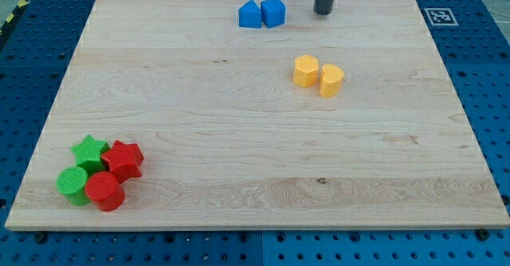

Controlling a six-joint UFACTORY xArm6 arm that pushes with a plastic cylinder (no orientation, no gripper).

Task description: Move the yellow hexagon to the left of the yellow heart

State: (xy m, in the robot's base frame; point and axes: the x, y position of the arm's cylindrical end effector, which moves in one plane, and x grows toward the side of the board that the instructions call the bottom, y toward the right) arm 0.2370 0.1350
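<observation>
The yellow hexagon [305,71] sits on the wooden board, right of centre in the upper half. The yellow heart [331,80] stands touching it on its right side, slightly lower in the view. My tip [323,12] is at the view's top, above and slightly right of the yellow hexagon, well apart from both yellow blocks. The rod runs up out of the frame.
Two blue blocks [261,13] sit side by side at the view's top, left of my tip. At the lower left a green star [90,150], a green cylinder [73,184], a red star-like block [123,158] and a red cylinder [104,191] cluster together.
</observation>
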